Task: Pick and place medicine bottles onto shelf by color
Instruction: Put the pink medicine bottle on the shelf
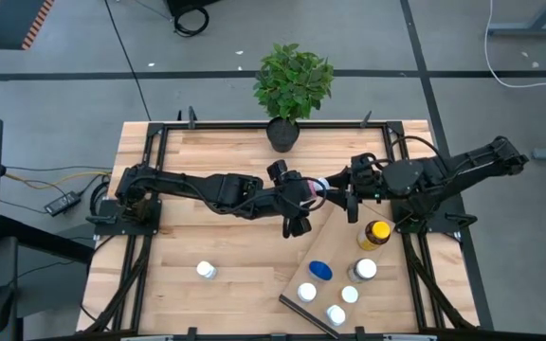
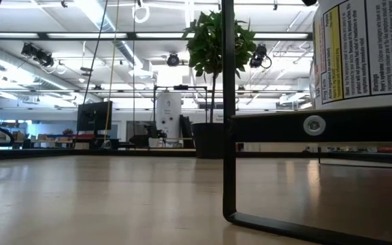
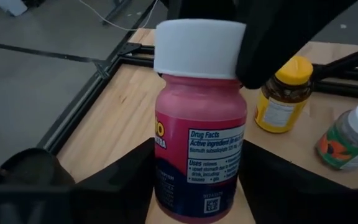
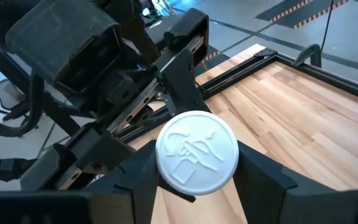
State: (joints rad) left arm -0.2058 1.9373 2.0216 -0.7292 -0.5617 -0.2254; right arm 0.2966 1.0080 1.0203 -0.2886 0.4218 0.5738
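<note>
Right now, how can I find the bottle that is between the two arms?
Start at the potted plant on the table's far edge. In front of it both arms meet above the table; between their jaws is the pink bottle. It is the only pink one, with a white cap, and not standing on the shelf.

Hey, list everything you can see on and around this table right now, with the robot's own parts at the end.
pink bottle: one, white cap, held up between both arms
amber bottle: one, yellow cap, on the shelf's far end
blue-capped bottle: one, on the shelf
white-capped bottles: four on the shelf, one on the table
shelf: one, light wood, front right
potted plant: one, green, back edge
left gripper: fingers on the pink bottle's body
right gripper: fingers on its cap
</note>
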